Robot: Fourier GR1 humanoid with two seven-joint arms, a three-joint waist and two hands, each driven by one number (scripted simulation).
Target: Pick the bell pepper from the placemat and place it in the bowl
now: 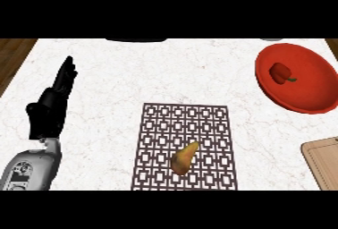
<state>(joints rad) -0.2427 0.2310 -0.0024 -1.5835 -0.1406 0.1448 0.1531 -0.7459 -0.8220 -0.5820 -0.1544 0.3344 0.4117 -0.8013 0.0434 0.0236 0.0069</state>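
Spanning most of the view is a white marble counter top (132, 76) with faint veins, dark wood floor (14, 51) showing at the upper left corner and a sliver at the upper right. A brown lattice-patterned rectangular placemat (198, 120) is lying at lower centre, with a yellow-brown elongated pear-like fruit (184, 158) sitting tilted on its lower half. A red round bowl (300, 85) is sitting at upper right, well apart from the placemat, and the small red bell pepper (282, 73) with a green stem is lying inside it, left of the bowl's middle. A light wooden cutting board (325, 161) is poking in at the right edge. The black left hand (52, 103) is resting at the left, fingers straight, together, pointing up, holding and touching nothing. The right hand is not showing.
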